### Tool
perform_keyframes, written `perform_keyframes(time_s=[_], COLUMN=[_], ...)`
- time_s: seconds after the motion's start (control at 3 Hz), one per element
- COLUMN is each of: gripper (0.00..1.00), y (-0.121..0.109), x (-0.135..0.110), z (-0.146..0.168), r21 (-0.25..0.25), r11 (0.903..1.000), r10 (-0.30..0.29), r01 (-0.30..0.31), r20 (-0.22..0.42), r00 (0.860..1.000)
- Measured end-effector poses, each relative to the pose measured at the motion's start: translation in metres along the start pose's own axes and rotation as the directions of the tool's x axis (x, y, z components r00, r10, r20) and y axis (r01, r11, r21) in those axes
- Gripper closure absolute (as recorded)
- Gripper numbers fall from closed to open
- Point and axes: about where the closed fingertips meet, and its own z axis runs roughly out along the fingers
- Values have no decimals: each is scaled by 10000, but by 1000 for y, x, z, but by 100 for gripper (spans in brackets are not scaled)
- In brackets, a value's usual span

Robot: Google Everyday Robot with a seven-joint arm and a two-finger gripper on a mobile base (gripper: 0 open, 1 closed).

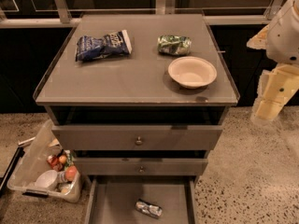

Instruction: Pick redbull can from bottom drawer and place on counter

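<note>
The redbull can [148,208], silver with blue patches, lies on its side on the floor of the open bottom drawer [112,202], right of its middle. The counter [131,73] is the grey top slab of the cabinet. My gripper [268,107] hangs at the far right of the view, beside the counter's right edge and well above and to the right of the can. It holds nothing that I can see.
On the counter lie a dark-blue snack bag [103,45], a green-and-silver can [174,45] and a white bowl [192,71]. Two drawer fronts with knobs [138,140] sit above the open drawer. A clear plastic bin [44,171] with items stands on the floor at the left.
</note>
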Motion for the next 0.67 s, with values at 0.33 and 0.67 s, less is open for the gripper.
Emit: perform_keyframes(time_s=[0.33, 0.67], gripper=[0, 0], y=[0, 2], x=[0, 3], z=[0, 8], r21=[2, 428], r11=[10000, 9991], r10=[-1, -93], r01=[1, 78], r20=[2, 347], r00=[10000, 9994])
